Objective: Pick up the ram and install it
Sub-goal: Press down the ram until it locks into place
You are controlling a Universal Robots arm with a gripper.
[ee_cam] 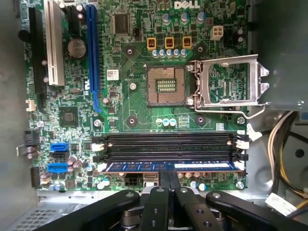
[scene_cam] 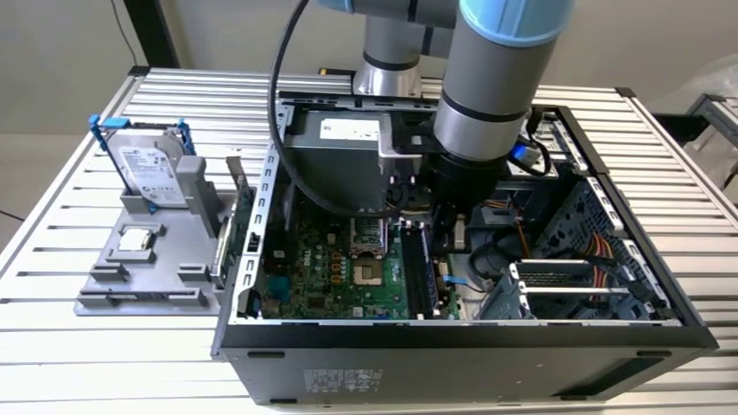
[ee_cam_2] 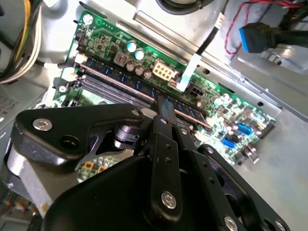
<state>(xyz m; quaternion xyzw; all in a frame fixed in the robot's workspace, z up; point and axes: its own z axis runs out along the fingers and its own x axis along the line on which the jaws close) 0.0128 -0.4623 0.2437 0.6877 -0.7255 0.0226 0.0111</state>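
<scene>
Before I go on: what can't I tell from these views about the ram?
- First wrist view: the gripper covers the ram's middle, so its seating is unclear.
- Exterior view: the arm hides where gripper meets ram.
- Second wrist view: the gripper's fingertips block a small part of the ram.

We see a green motherboard (ee_cam: 139, 110) carrying a long blue expansion slot (ee_cam: 93, 57), a white one (ee_cam: 54, 43) beside it, black memory slots (ee_cam: 168, 144) with white end clips, and a ram (ee_cam: 144, 167) showing blue with a white label. The gripper (ee_cam: 166, 180) is matte black. In the exterior view, the arm (scene_cam: 490, 95) is silver-grey with a light blue joint band, the computer case (scene_cam: 461, 346) black, and the hard drive (scene_cam: 154, 173) silver in a blue frame.
</scene>
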